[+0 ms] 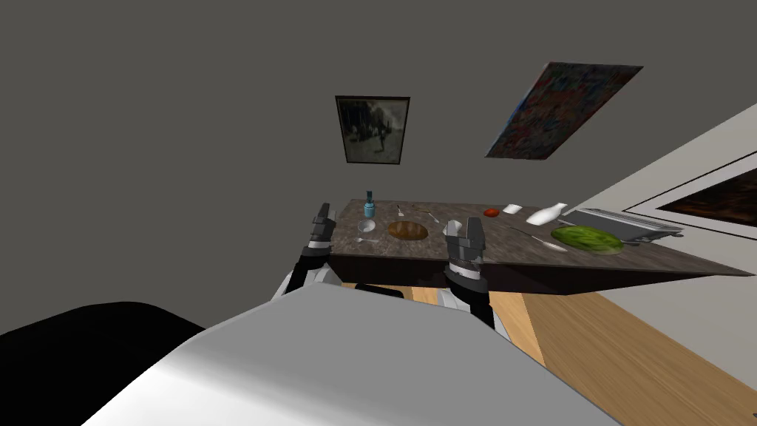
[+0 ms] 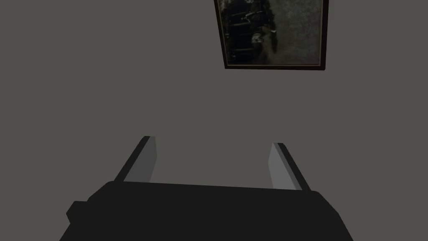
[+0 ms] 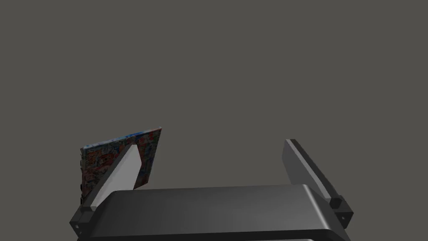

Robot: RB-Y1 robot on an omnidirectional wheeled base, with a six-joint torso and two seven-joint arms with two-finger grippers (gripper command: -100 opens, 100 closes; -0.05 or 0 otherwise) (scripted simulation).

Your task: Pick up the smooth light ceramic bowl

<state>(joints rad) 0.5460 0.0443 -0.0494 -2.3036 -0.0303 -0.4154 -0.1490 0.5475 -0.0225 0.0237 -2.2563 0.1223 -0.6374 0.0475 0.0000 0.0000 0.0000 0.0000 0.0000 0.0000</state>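
Note:
A small, round, light bowl (image 1: 367,225) sits on the dark stone-look table (image 1: 503,255), just in front of a blue bottle (image 1: 369,204). My left gripper (image 1: 323,214) is raised at the table's left end, a short way left of that bowl. Its fingers stand open (image 2: 213,161) with nothing between them. My right gripper (image 1: 465,231) is held up at the table's near edge, also open and empty (image 3: 211,165). A white cup-like vessel (image 1: 452,225) is partly hidden behind the right gripper.
Between the grippers lie a brown oval loaf of bread and a spoon (image 1: 362,239). Further right are a red tomato (image 1: 491,212), a white jug (image 1: 545,215), a green melon (image 1: 588,239), a knife (image 1: 545,243) and a grey tray (image 1: 628,224). A wooden floor (image 1: 628,347) lies right.

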